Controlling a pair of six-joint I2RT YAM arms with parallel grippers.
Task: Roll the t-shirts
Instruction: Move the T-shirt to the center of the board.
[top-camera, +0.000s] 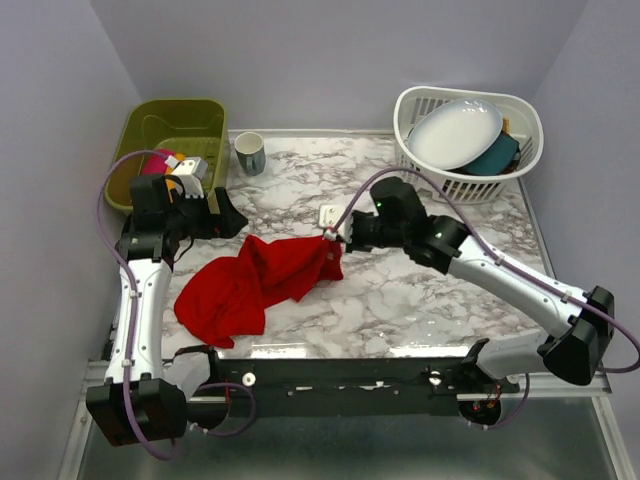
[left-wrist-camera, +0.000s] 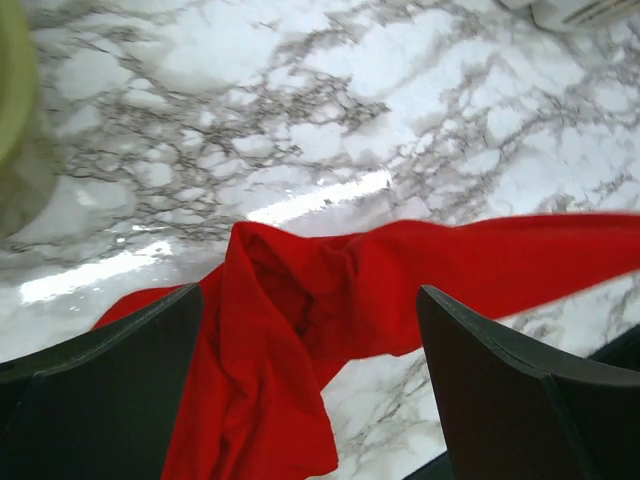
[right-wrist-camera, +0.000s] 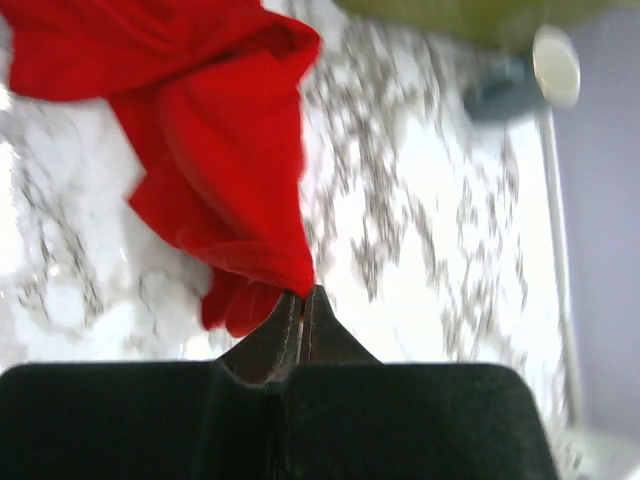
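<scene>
A large red t-shirt (top-camera: 255, 285) lies crumpled on the marble table, left of centre. My right gripper (top-camera: 332, 238) is shut on the shirt's right edge and holds that edge lifted; in the right wrist view the closed gripper (right-wrist-camera: 303, 296) pinches red cloth (right-wrist-camera: 215, 150). My left gripper (top-camera: 232, 220) is open and empty, just above the shirt's upper left part; in the left wrist view the red shirt (left-wrist-camera: 300, 330) lies between the wide-open fingers (left-wrist-camera: 110, 390). Magenta and orange cloth (top-camera: 165, 160) shows in the green bin behind the left arm.
An olive green bin (top-camera: 190, 120) stands at the back left. A cup (top-camera: 249, 153) stands beside it. A white basket (top-camera: 520, 150) at the back right holds a white oval plate (top-camera: 458, 132) and a teal dish. A small white camera is mounted on the right gripper.
</scene>
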